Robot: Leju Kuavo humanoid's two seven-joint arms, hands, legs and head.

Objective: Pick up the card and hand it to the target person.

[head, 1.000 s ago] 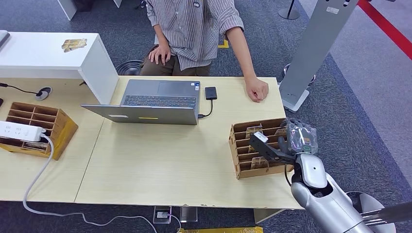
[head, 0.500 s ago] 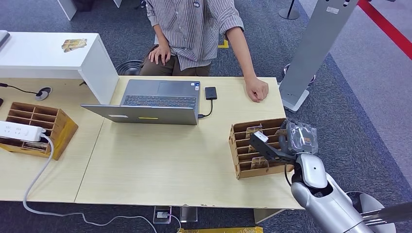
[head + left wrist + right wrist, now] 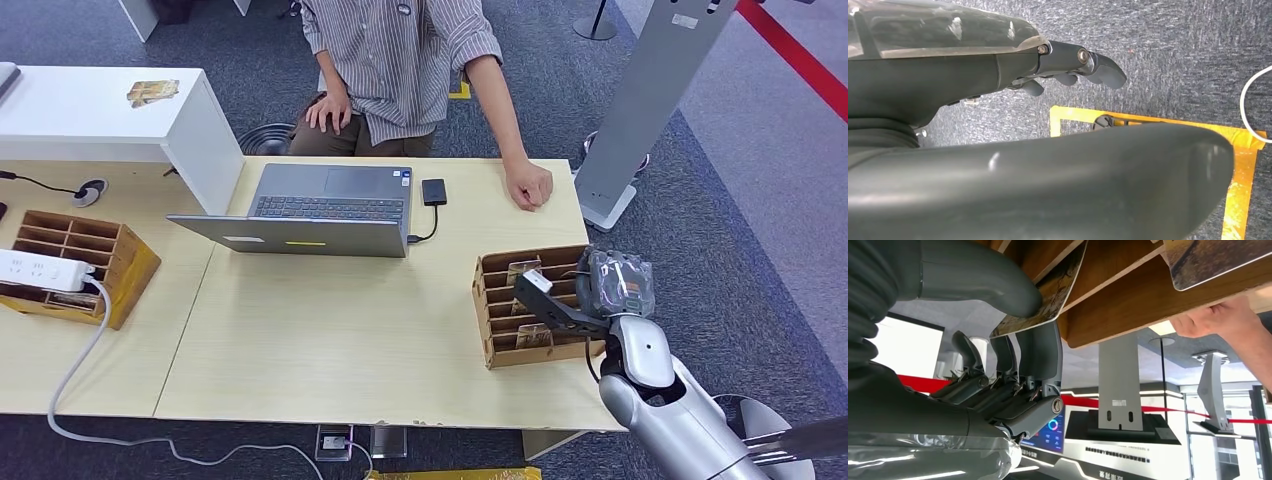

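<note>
1. Where the right wrist view looks along the hand, the card [image 3: 1048, 297] sticks out of a slot of the wooden card rack [image 3: 510, 305], its free edge pinched between the thick thumb and the fingers [image 3: 1040, 352] of the right hand [image 3: 1013, 370]; the card is still partly inside its slot.
2. The rack stands at the desk's [image 3: 330, 330] right edge, near the front corner, and the right hand [image 3: 612, 283] sits against the rack's outer side, thumb reaching over the compartments.
3. The step in hand looks like the draw-out. In my judgement it goes best if the pinch stays firm and the hand pulls along the line of the slot, since a sideways twist could bend the card or drag the light rack toward the desk's edge.
4. Another card [image 3: 1218, 257] in a neighbouring slot lies close by; the pull should keep clear of it.
5. The target person [image 3: 400, 60] sits behind the desk's far edge, one fist [image 3: 530, 185] resting near the far right corner, a sensible place to aim the handover.
6. A laptop [image 3: 320, 210] stands mid-desk along the far edge, well apart from the rack.
7. The left hand [image 3: 1068, 65] hangs over grey carpet, fingers loosely curled and holding nothing.
</note>
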